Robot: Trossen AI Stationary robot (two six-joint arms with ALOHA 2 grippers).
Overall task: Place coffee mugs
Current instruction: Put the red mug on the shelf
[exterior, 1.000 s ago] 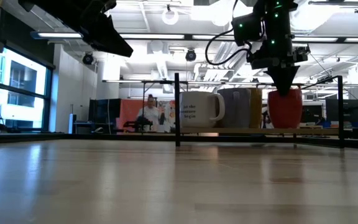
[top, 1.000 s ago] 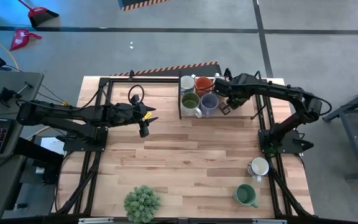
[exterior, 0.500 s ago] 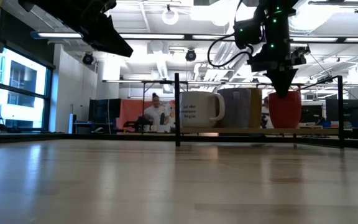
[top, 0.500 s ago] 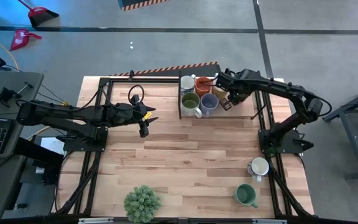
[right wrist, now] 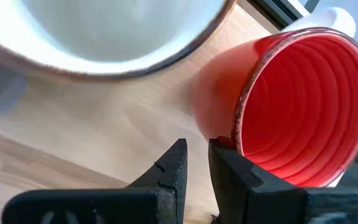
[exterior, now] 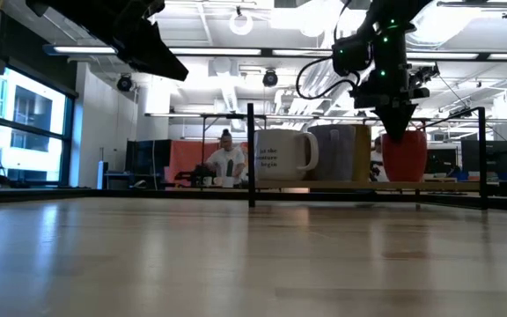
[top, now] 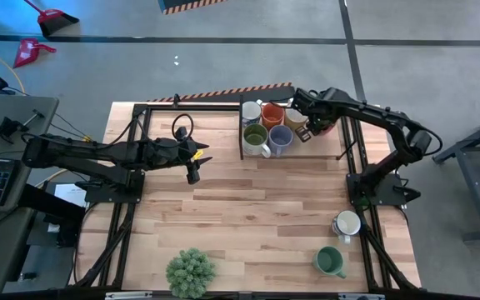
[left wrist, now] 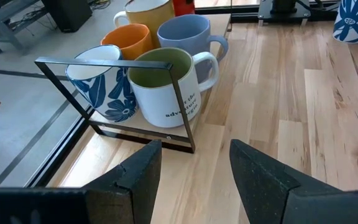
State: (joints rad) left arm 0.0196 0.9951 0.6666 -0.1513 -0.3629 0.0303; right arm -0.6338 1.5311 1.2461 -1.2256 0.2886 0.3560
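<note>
The right gripper (top: 305, 132) has been drawn back, fingers nearly closed beside the red mug (right wrist: 303, 106), apparently released; the left gripper (top: 193, 163) is held open.

From above, the red mug (top: 327, 127) is almost wholly covered by the right claw (top: 305, 132), and whether its rim is gripped cannot be told. In the right wrist view the red mug (right wrist: 303, 106) is cut off by the picture's edge, and a pale mug (right wrist: 104, 31) is blurred and cropped. The person (exterior: 227, 160) beyond the tabletop (exterior: 253, 255) is too small to make out.
</note>
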